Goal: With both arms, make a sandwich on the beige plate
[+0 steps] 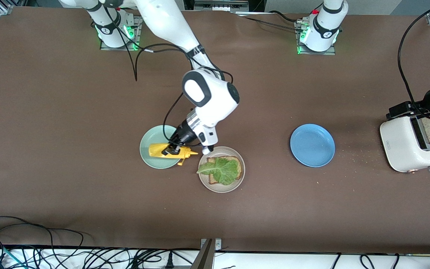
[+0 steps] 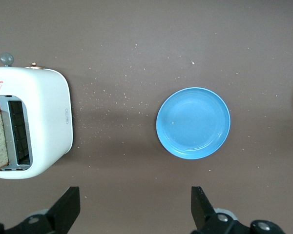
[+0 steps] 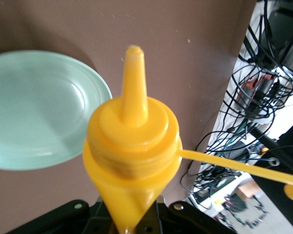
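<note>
Holding the yellow sauce bottle (image 1: 170, 151) clamped sideways in our right claw (image 1: 171, 149) over the mint-green plate (image 1: 148, 157), we risk squirting short of the lettuce (image 1: 220, 170) on the beige plate (image 1: 237, 183), while our left claw (image 2: 134, 209) waits wide open and empty over the desk (image 1: 69, 112) near the toaster (image 1: 401, 144).

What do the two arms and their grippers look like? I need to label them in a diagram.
Both arms are glossy white with black joint bands and trailing black cables, on bases lit green. The right gripper is black, below a ribbed silver wrist. The left gripper has two black wedge-shaped fingers.

The left tool (image 2: 135, 208) is cut off by the wrist view's edge, only its two fingertips showing. The toaster (image 1: 411, 144) is partly covered by the left arm. The yellow bottle (image 3: 132, 146) runs off at six o'clock.
</note>
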You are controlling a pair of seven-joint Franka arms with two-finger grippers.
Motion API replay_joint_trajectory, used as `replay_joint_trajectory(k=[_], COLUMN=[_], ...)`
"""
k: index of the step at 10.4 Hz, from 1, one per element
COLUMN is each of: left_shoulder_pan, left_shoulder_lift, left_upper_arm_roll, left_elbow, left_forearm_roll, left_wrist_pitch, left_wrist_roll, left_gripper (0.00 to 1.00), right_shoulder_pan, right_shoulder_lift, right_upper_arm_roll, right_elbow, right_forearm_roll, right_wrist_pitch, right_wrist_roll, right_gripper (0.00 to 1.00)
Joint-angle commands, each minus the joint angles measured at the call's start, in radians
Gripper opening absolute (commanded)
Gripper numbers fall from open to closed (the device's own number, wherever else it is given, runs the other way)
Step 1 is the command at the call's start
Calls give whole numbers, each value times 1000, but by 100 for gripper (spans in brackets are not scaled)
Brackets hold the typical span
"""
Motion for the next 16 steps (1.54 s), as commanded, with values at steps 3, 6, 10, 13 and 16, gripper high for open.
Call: replay_joint_trajectory(k=[3,6,10,13,16], left_shoulder_pan=[53,83,173,259,330], left_shoulder_lift=[19,19,68,190,288], left_upper_arm_roll=[-7,-7,-7,-7,-7], left_elbow=[1,1,25,103,105], left_forearm_roll=[34,127,143,146,153], left_wrist_pitch=[3,4,20,44,202], left_wrist_roll=[-1,7,143,230,237], left_gripper=[100,100,100,100,100], right_shoulder_pan=[-212,-371,-578,-690,-785], right_shoulder_lift=[-295,-377,-441,-449,-425], right_upper_arm_roll=[12,12,11,11,12], right_elbow=[-154,-240,-422,-555,-672], right_forearm_roll=[274,510,856,1051,1212], right_wrist_pitch=[-21,-17,-12,-12,-14], right_wrist_roll=[-249,-424,-821,-1072,-1333], right_gripper=[0,0,0,0,0])
